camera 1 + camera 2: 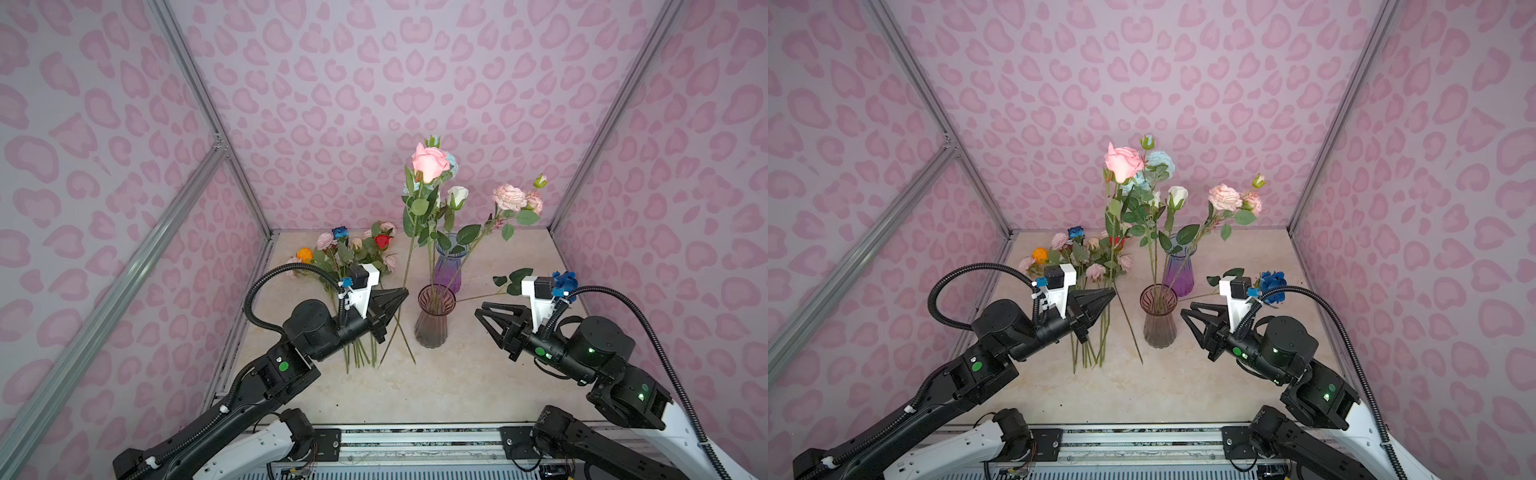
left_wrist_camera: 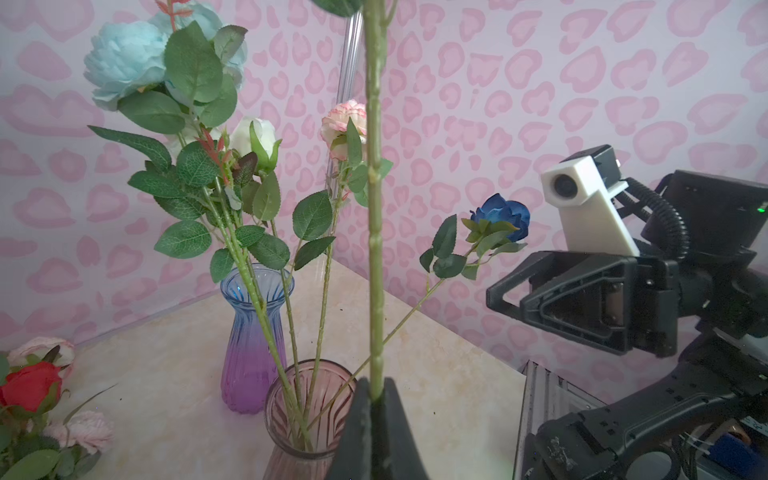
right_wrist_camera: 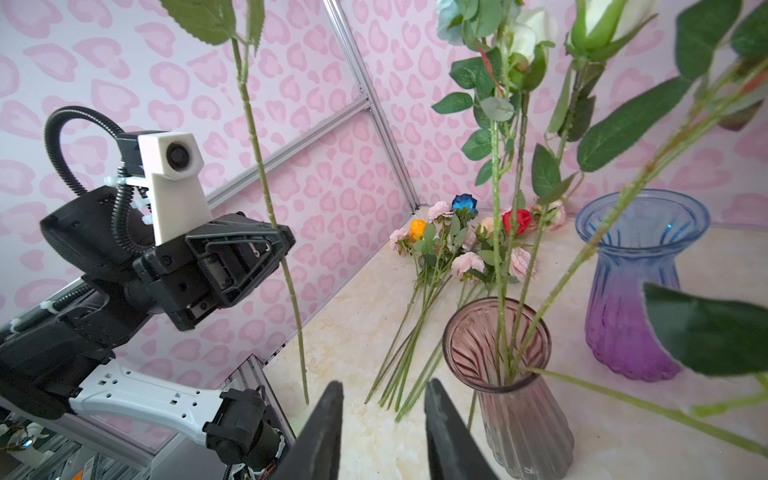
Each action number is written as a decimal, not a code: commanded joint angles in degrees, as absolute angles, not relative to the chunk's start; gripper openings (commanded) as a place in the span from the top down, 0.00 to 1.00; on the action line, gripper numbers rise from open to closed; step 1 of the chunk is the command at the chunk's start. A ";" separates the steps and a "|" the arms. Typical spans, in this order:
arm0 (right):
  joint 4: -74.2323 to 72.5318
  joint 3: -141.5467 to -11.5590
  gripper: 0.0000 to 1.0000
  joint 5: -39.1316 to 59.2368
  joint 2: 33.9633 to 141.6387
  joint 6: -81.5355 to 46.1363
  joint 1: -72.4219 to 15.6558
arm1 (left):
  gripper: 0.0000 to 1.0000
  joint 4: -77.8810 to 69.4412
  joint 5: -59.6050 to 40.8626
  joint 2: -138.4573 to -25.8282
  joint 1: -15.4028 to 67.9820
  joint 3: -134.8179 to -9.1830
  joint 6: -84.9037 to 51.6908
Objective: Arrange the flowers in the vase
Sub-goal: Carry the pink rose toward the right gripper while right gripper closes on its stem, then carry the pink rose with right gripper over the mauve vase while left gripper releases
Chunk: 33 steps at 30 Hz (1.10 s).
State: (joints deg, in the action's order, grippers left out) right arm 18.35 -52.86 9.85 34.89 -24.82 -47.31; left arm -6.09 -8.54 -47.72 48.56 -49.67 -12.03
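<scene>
- Clamped the pink rose (image 1: pixel 430 162) by its stem in the closed left gripper (image 1: pixel 404 292), upright, just left of the smoky vase (image 1: pixel 432 328).
- Held the right gripper (image 1: pixel 481 308) partly spread, empty, right of that vase.
- Stood several flowers (image 1: pixel 510 197) in that vase; lay a bunch (image 1: pixel 353 249) on the table (image 1: pixel 457 382), far left.

Nothing legible anywhere: no writing, labels, brand marks or numbers to be made out in the top views or wrist views.
</scene>
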 commanded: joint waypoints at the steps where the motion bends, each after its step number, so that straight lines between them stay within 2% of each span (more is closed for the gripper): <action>1: 16.39 -55.60 0.62 8.15 37.53 -21.45 -48.95 | 0.97 -8.35 -7.96 -48.60 49.37 -50.61 -9.02; 10: 15.66 -63.96 0.57 3.46 48.78 -17.30 -53.69 | 0.97 -8.62 -6.27 -49.01 50.61 -49.87 -8.19; 24: 10.59 -73.31 0.55 4.22 63.58 -17.28 -57.03 | 0.97 -9.94 -4.31 -48.78 51.92 -48.46 -8.42; 29: 7.89 -74.12 0.62 5.35 66.18 -18.58 -57.09 | 0.97 -10.23 -3.66 -47.95 51.94 -47.82 -8.35; 33: 6.57 -75.26 0.78 7.21 68.21 -19.78 -57.04 | 0.97 -10.24 -3.52 -47.55 51.96 -47.71 -8.33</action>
State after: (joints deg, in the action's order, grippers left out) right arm 9.82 -74.65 5.26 67.20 -18.59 -56.99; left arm -7.49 -3.92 -47.94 51.92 -47.75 -8.82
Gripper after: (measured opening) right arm 0.249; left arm 0.066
